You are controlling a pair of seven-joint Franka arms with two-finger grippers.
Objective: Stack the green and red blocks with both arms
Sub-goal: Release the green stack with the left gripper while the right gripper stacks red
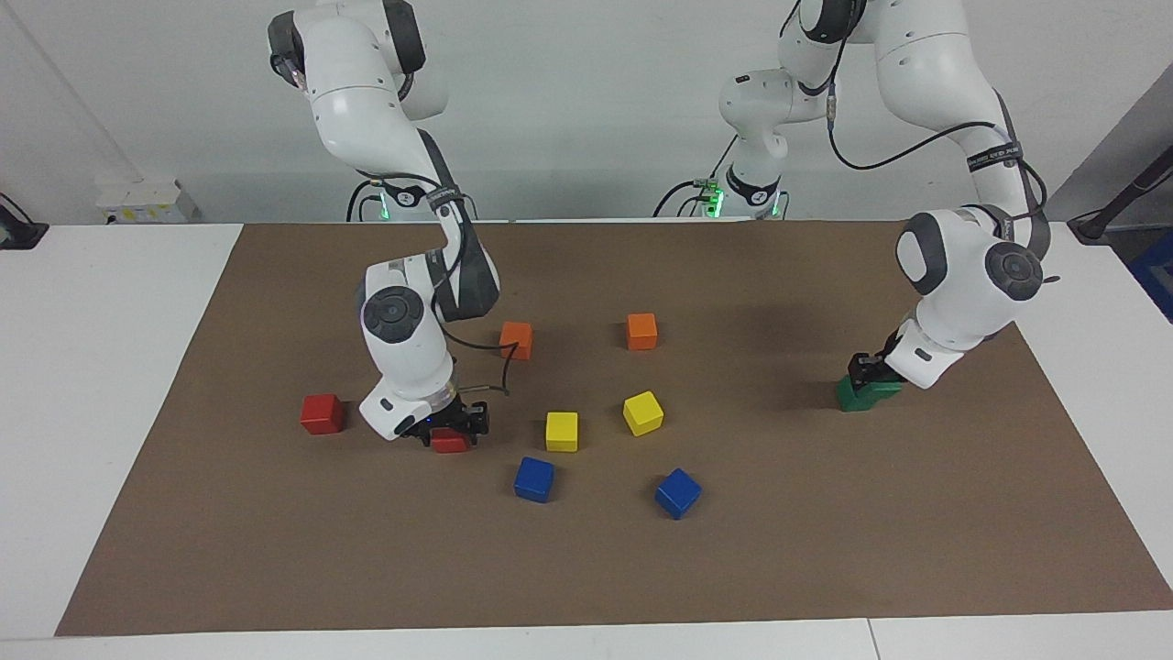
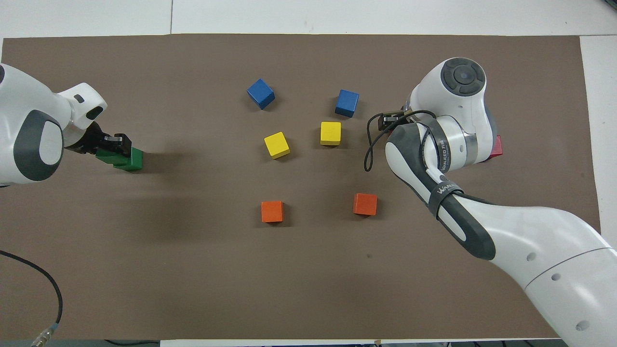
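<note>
**Facing view vs overhead: noting what each one hides**

Starting with the facing view: catches the right gripper (image 1: 451,429) down low on the brown mat (image 1: 825,550), right at a red block (image 1: 450,443). Can't tell whether clamped on it or just sitting at it. Checking the overhead view for the same spot: mostly buried under the right arm's own wrist and cable, so no real look at that block there. Same story for the second red block (image 1: 322,413): plain and whole from the facing side, only a corner peeking out past the arm from above.

Using the square-on yellow cube (image 1: 562,431) as the anchor:
- gripper's red block: close by, toward the right arm's end
- second red block: further along that same way, resting free on the mat
- held green block (image 1: 882,387) and second green block (image 1: 849,401): well apart from it, toward the left arm's end and a bit nearer to the robots

Left gripper (image 1: 863,368): pinched tight on the held green block. Looks perched askew on the second green one, touching it and offset toward the left arm's end. Shows the offset best from overhead, the height step best from the facing side.

On pointing: all cubes, so no long axis to call. Second red block sitting square to the mat edges, greens turned slightly off that.

Also around the anchor: tilted yellow cube (image 1: 643,412) beside it, blue cubes (image 1: 534,479) (image 1: 677,493) farther from the robots, orange cubes (image 1: 517,340) (image 1: 641,331) nearer.
</note>
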